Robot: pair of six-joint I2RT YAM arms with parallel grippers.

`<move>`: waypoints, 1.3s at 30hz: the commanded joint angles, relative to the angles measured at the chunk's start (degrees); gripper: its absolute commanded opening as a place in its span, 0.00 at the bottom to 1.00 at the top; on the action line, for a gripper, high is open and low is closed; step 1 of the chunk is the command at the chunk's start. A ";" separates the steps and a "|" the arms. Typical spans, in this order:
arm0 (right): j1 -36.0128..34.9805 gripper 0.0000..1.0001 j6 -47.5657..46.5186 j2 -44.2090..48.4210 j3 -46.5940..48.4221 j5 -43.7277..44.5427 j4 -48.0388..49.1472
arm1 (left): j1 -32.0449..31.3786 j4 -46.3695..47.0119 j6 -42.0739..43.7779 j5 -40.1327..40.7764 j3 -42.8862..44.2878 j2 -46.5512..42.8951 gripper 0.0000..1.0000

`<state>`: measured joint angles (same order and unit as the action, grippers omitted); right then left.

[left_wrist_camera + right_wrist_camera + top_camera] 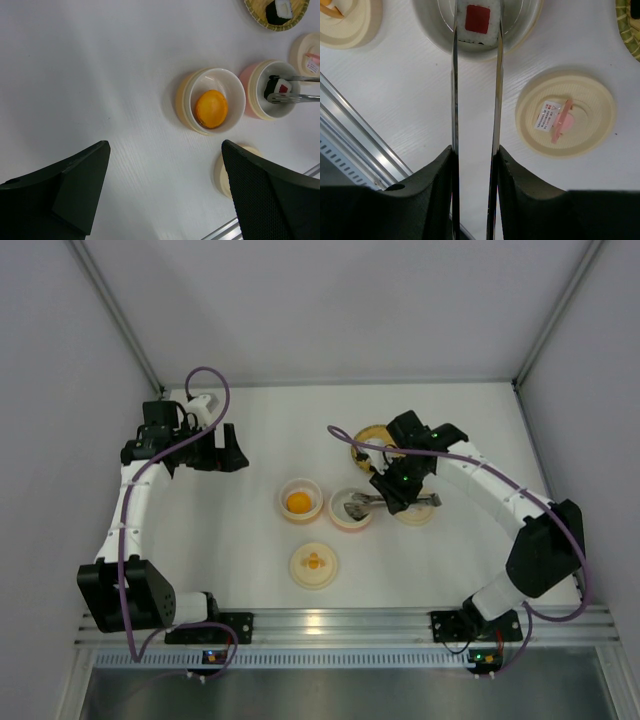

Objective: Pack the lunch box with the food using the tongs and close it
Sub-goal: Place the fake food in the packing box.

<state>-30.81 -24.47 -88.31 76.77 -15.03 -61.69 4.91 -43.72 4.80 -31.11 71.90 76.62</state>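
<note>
My right gripper (475,150) is shut on the tongs (454,95), whose two silver arms run forward into the pink lunch box bowl (352,510). A dark-wrapped sushi piece with a red centre (479,21) sits between the tong tips inside that bowl (436,31). The orange ball (211,108) lies in the yellow bowl (187,95) beside it. Another sushi piece (278,10) rests on the woven plate (260,19) behind. My left gripper (165,150) hangs open over bare table at the left, holding nothing.
A cream lid with a pink handle (565,117) lies right of the pink bowl. A second cream lid with an orange handle (313,565) lies nearer the front. The aluminium rail (330,620) runs along the table's near edge.
</note>
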 commanded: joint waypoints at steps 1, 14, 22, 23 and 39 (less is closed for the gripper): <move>-1.36 0.25 -0.93 -0.54 0.31 -0.62 4.12 | 0.19 0.92 1.00 -0.70 1.84 -0.86 0.98; -1.45 0.48 -1.19 -1.34 0.83 -0.62 3.60 | 0.19 1.45 0.83 -0.44 2.11 -0.07 0.98; -1.45 0.52 -1.02 -0.81 4.43 -1.14 1.40 | 0.19 1.54 0.56 -0.88 2.54 -0.07 0.98; -1.45 0.52 -0.85 -0.55 5.05 -1.23 1.14 | 0.19 1.36 0.56 -0.88 2.54 -0.15 0.98; 5.83 0.46 -3.39 4.82 11.12 2.03 2.54 | 0.10 0.92 1.44 -1.84 2.90 -0.86 0.98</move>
<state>-28.73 -25.15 -83.59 87.55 -13.19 -61.34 4.91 -43.75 4.93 -31.16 72.55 76.64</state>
